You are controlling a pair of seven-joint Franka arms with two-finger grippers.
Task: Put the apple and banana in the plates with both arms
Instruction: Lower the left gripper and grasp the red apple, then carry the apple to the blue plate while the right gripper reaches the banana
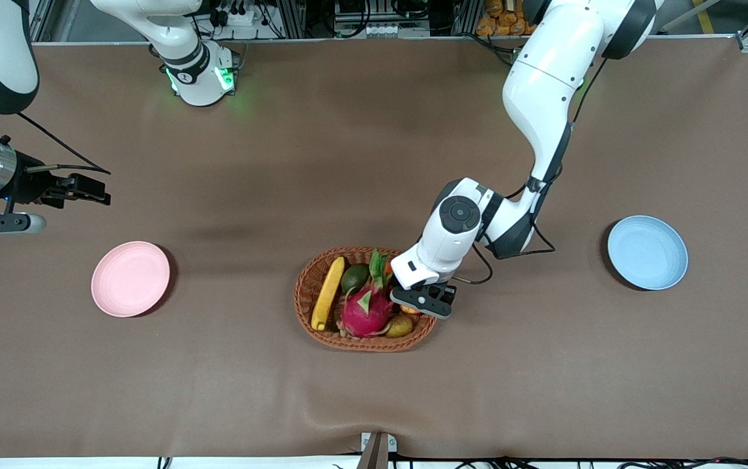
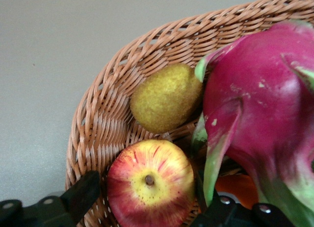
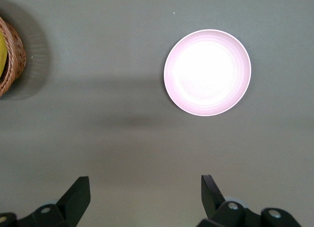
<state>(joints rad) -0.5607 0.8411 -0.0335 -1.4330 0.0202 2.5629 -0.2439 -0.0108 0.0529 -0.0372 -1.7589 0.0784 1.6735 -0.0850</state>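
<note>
Wicker basket (image 1: 309, 286) held apple (image 2: 150, 184) and banana (image 1: 328, 293). Left gripper (image 2: 147, 200) down in basket, fingers straddling apple, probably not yet pinching. Right gripper (image 3: 142, 197) waited spread, above table near pink plate (image 3: 207, 72). Step: grasping apple. Next: firm squeeze, lift to blue plate (image 1: 647, 253).

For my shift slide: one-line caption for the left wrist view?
Left claw straddles the apple in the wicker basket, beside a yellow-green fruit and dragon fruit.

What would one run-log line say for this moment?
left gripper: in basket, fingers around apple | right gripper: open, waiting above table | banana: in basket | plates: empty
</note>
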